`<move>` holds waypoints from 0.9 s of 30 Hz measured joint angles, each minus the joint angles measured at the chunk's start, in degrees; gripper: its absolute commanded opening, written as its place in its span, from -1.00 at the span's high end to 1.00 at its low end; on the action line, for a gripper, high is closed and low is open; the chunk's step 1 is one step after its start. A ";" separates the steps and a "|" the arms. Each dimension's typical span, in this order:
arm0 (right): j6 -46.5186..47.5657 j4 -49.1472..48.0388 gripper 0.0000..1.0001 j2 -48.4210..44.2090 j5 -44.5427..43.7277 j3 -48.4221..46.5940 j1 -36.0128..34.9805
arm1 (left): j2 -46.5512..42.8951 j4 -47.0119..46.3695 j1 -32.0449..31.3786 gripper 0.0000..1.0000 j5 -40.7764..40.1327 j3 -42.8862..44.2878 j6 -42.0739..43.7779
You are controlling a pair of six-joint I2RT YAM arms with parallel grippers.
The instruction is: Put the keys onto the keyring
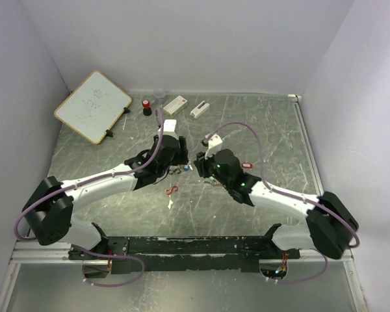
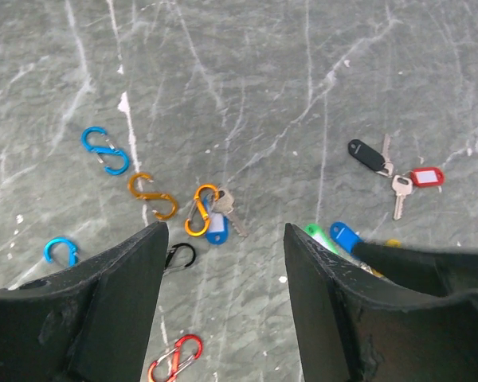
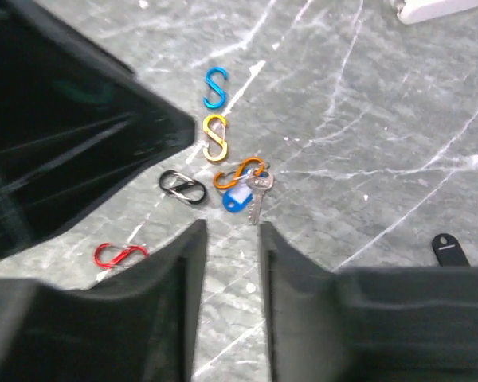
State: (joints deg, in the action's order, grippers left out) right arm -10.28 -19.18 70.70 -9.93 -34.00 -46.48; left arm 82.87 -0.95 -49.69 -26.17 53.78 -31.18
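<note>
An orange clip [image 2: 201,208] carries a key with a blue tag [image 2: 216,228]; it also shows in the right wrist view [image 3: 239,173]. My left gripper [image 2: 227,239] is open and empty just above and short of it. My right gripper [image 3: 231,227] is narrowly open with nothing between its fingers, hovering near the same blue tag [image 3: 237,199]. Green [image 2: 319,236], blue [image 2: 344,235] and yellow tags [image 2: 392,242] peek out beside the right gripper's body. A black-tag key [image 2: 368,153] and a red-tag key [image 2: 426,176] lie further off. In the top view both grippers [image 1: 179,162] [image 1: 201,166] meet mid-table.
Loose S-clips lie around: blue [image 2: 105,150], gold [image 2: 153,195], black [image 2: 179,256], red [image 2: 175,358]. A whiteboard [image 1: 93,106], a red-topped item [image 1: 146,107], a cup [image 1: 160,96] and two white boxes [image 1: 175,103] stand along the back. Walls enclose three sides.
</note>
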 measured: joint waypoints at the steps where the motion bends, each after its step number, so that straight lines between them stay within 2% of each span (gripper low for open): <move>1: -0.26 0.96 0.15 1.62 -0.44 -1.09 0.00 | -0.44 0.31 0.02 -0.42 -0.37 -0.35 -0.15; 5: -2.05 5.55 0.01 11.69 -2.01 -8.22 0.00 | -3.30 1.33 0.68 -0.44 -1.77 -2.60 -0.81; 9: -4.98 9.03 -0.06 17.57 -3.04 -12.66 0.00 | -6.91 2.36 1.95 -0.46 -2.91 -5.25 -1.33; 19: -13.94 16.39 -0.03 29.09 -5.16 -26.05 0.02 | -13.31 3.93 3.91 -0.47 -4.35 -11.10 -2.25; 27: -20.59 18.95 0.06 32.65 -4.66 -28.61 1.68 | -15.06 4.11 4.50 -0.48 -4.52 -13.05 -2.27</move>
State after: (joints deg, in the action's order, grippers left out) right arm -30.87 -0.23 103.35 -14.59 -62.61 -44.80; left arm 67.81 3.16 -45.19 -30.70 40.73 -33.45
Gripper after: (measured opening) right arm 0.480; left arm 0.734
